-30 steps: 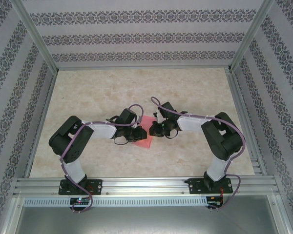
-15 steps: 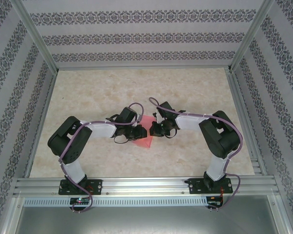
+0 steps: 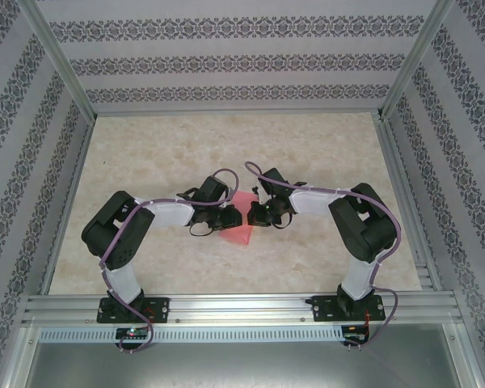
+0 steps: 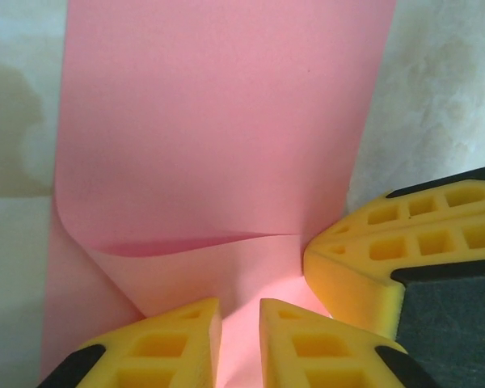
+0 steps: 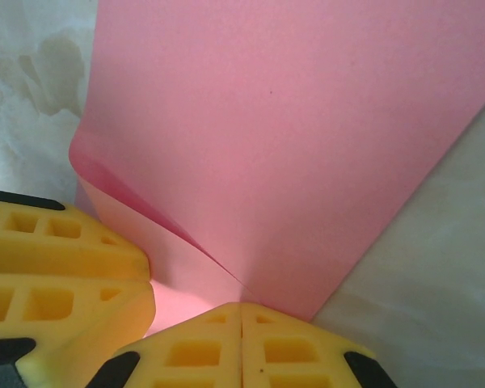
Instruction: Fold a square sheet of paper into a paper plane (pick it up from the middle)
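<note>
Your right gripper [image 5: 242,314] has edged towards 9 o'clock, pinching the square sheet of paper [image 5: 291,145]; left gripper [image 4: 239,311] narrowly apart; sheet limp, light; pinch it mid-edge.

- table [image 3: 145,153]: flat beige marbled top, aluminium rails [image 3: 242,305] along the near edge and up both sides
- one item lying on it: square sheet of paper [image 3: 241,232], pink-red, about mid-width, in the near half of the top
- wrist views: most of the sheet flat on the top, one part lifted and curled back over the rest
- bare marbled top on both sides of the sheet
</note>
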